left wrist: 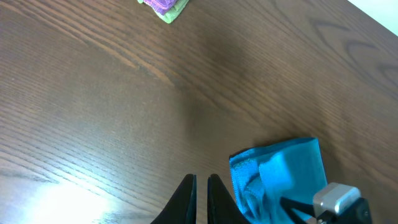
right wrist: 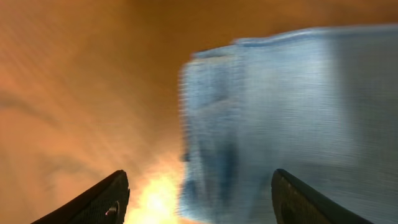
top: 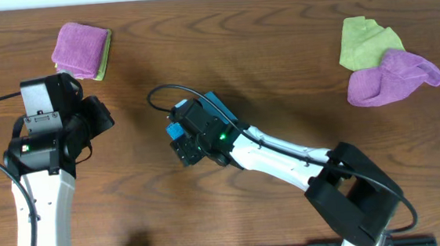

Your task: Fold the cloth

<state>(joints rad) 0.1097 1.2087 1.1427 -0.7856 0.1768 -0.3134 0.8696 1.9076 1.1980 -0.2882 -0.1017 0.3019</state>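
So the right pincer (right wrist: 199, 177) was released, fingers (right wrist: 93, 202) spread wide with nothing clamped between them. The blue cloth (left wrist: 280, 177) lay on the surface (top: 276, 40) right below it. In that arm's own wrist view the cloth filled the space ahead of the pincer, from roughly the middle of the gap over to and past the right-hand finger, and bare wood showed ahead of the left-hand finger. That view was pretty smeared, so I couldn't tell whether the fingertips were touching the fabric or just above it. From overhead the pincer's body covered most of the cloth, with only small bits of blue peeking out at its edges. The cloth looked folded into a smallish rectangle with a thicker hem along one side, not laid out flat. The left pincer (left wrist: 201, 179) was clenched, its two fingers nearly together with just a thin slit between them, and it had nothing in it. The blue cloth sat a little ahead of it and off to its right, near but apart. Far ahead of the left pincer was a folded purple rag (top: 80, 47) lying on top of a yellow-green rag (top: 105, 67). Well off on the other side of the right pincer, a crumpled yellow-green cloth (top: 361, 41) and a crumpled purple cloth (top: 393, 78) were lying against each other.
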